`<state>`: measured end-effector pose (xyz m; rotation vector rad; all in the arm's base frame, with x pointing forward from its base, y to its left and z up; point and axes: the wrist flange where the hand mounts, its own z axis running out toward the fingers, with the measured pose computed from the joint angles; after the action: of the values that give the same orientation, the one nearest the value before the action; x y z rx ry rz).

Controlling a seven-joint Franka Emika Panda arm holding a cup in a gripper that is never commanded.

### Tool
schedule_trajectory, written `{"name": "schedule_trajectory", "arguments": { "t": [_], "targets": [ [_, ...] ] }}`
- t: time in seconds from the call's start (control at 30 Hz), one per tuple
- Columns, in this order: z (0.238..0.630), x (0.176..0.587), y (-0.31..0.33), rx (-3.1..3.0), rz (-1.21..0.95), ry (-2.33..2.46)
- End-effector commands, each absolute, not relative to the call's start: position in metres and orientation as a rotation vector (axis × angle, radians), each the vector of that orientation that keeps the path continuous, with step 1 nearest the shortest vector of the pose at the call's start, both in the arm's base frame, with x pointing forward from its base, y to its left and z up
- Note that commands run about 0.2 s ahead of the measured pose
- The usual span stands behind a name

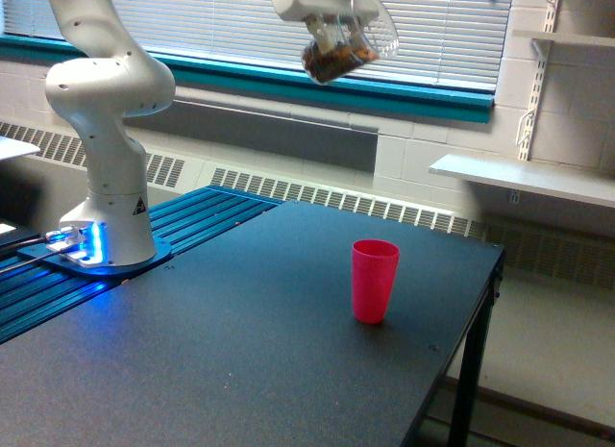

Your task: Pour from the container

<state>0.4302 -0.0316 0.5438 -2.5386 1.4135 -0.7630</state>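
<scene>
Your jaws are closing on the container (348, 43), gripping it high near the top edge of the exterior view; how wide they are standing you cannot tell, since the gripper (332, 24) is partly cut off by the frame. The container is a clear cup, and it is tilting, with its mouth pointing toward the exterior view's right and dark brown contents sitting in its lower end. It is hanging in the air in front of the window blinds (288, 24), well above the worktop (240, 351) and touching nothing but the gripper. The pink cup (374, 280) is standing upright on the dark worktop, well below the container and slightly toward the exterior view's right of it. The arm's white base (106, 168) is standing at the exterior view's left, on blue-lit rails.
</scene>
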Motion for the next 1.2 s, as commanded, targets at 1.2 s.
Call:
{"name": "schedule_trajectory", "arguments": {
  "t": [1.2],
  "targets": [
    [0.488, 0.418, 0.035, -2.626, -0.634, 1.484]
  ]
}}
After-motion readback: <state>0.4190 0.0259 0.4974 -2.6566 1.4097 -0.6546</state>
